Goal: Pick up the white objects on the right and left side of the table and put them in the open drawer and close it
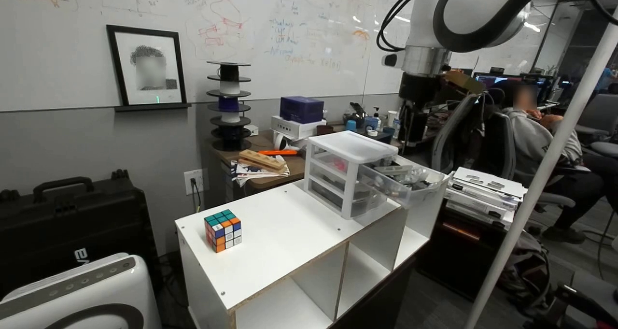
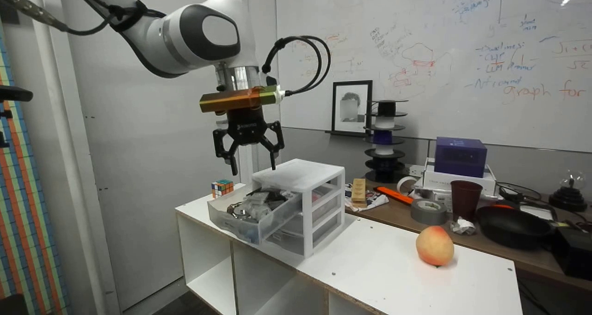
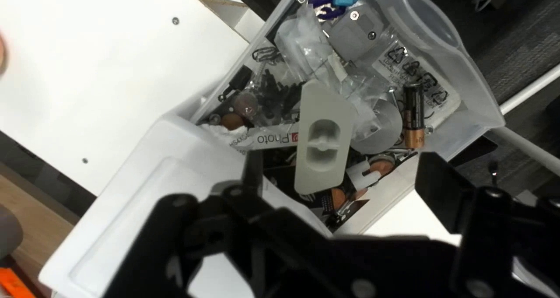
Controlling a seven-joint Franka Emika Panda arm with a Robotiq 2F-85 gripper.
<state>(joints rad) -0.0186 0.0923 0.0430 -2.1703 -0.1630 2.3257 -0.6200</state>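
The drawer (image 1: 386, 186) of the small white-framed unit stands pulled open on the white table (image 1: 285, 237); the drawer (image 2: 236, 227) and the table (image 2: 370, 264) also show in an exterior view. One white object, a flat, elongated pale grey piece (image 3: 321, 175) with an oval recess, lies on top of the clutter inside the drawer (image 3: 431, 20). A second grey piece (image 3: 356, 37) lies in the drawer; I cannot tell if it is the other white object. No white piece shows loose on the tabletop. My gripper (image 2: 253, 166) is open and empty above the drawer; the fingers (image 3: 343, 175) are spread wide.
A puzzle cube (image 1: 223, 231) sits at one end of the table. A peach (image 2: 434, 246) sits towards the other end. The drawer unit's top (image 2: 303, 174) is close below and beside the gripper. A cluttered brown desk (image 2: 388, 211) stands behind. A white pole (image 1: 545, 160) stands in front.
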